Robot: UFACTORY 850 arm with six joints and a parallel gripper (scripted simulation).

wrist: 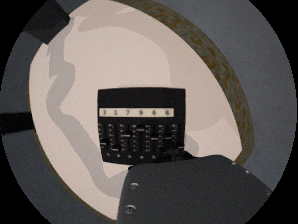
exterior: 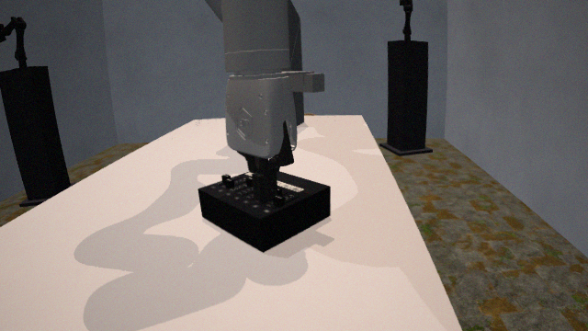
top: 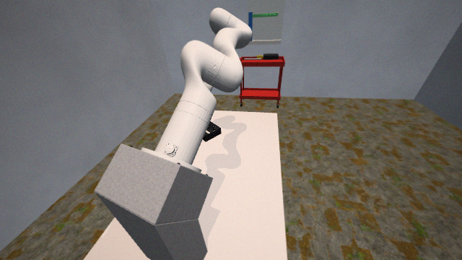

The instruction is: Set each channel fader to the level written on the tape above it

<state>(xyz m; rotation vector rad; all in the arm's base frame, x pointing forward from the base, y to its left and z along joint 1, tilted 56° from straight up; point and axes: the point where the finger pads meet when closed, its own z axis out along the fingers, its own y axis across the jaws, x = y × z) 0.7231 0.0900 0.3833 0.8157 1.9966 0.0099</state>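
Note:
The lighting desk (exterior: 265,208) is a black box on the white table, with a strip of white tape (exterior: 290,187) along its far edge and small fader caps on top. One fader cap (exterior: 226,178) stands at the left end. My gripper (exterior: 265,193) is shut with its fingertips down on the desk's top among the faders at the right end. In the wrist view the desk (wrist: 140,127) shows its tape (wrist: 136,113) with small numbers and rows of faders; the gripper body hides the near edge. In the top view the arm hides most of the desk (top: 212,131).
A red cart (top: 261,77) with tools stands beyond the far end of the table. Two black pedestals (exterior: 407,94) (exterior: 29,131) stand on the floor beside the table. The robot base (top: 155,195) sits at the table's near end.

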